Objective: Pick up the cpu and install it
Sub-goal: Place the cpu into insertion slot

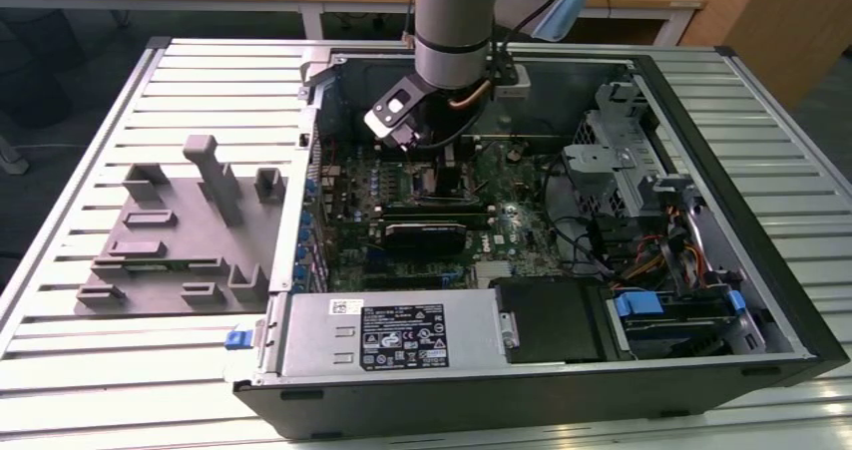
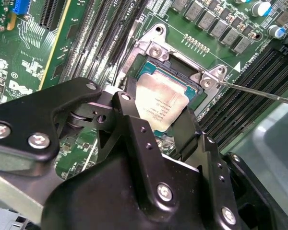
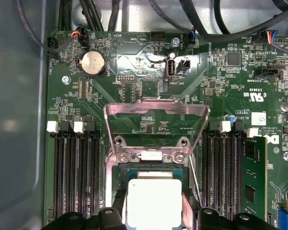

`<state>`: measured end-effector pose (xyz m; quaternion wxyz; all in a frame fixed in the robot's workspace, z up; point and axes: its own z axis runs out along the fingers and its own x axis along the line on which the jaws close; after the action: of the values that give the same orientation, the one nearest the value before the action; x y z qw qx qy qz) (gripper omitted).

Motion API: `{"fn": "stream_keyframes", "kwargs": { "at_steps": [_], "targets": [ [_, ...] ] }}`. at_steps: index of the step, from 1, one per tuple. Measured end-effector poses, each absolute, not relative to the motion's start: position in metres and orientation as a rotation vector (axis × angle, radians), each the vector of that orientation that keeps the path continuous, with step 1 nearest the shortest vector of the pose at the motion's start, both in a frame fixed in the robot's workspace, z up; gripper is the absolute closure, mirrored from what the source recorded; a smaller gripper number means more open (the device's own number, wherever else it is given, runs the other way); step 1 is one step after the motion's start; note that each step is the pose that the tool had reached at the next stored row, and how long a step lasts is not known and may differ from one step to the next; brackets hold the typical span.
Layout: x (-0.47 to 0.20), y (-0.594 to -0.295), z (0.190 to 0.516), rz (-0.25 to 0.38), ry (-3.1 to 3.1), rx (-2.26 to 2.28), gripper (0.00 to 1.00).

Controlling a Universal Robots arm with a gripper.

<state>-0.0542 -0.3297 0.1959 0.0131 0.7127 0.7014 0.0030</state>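
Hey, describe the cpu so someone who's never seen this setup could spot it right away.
Look inside the open computer case, at the green motherboard under the arm. Beside the flipped-open metal frame, the cpu sits gripped in the black claw. It is the only flat, silvery square there, unlike the long dark memory slots flanking it.

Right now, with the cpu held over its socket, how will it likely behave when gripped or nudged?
The cpu looks like a flat metal-topped plate, so probably stiff and light. Its smooth, shiny lid suggests it could slip, with the gripper pinching only its thin edges. Likely fragile: a tilted drop into the socket might damage it.
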Motion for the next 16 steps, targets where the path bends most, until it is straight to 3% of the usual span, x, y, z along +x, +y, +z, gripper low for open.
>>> {"fn": "stream_keyframes", "kwargs": {
  "at_steps": [16],
  "targets": [
    [-0.0542, -0.3278, 0.1929, 0.009, 2.185, 2.220, 0.46]
  ]
}}
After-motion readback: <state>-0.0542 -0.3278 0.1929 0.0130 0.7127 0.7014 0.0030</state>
